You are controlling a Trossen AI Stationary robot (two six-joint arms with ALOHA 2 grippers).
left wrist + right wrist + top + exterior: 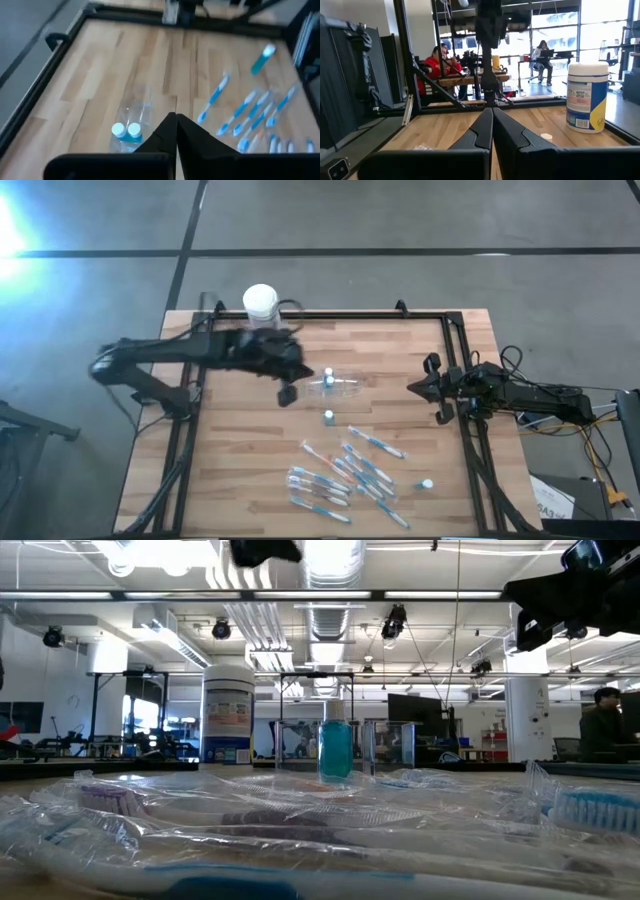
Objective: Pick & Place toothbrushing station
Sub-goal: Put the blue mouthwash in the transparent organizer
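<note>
The left gripper (287, 393) is seen above the middle of the wooden table (250, 470), raised from the surface, with its fingers (167, 132) pressed together and nothing held between them. Just beside it, the clear plastic cup (338, 383) lies on its side with two small white-capped pieces (126, 130) inside. Another white-capped piece (328, 417) stands a little nearer to the toothbrushes (345, 475), which are scattered over the table's near part. The right gripper (418, 388) is kept closed and empty at the right edge. A white-lidded tub (260, 303) stands at the far edge.
</note>
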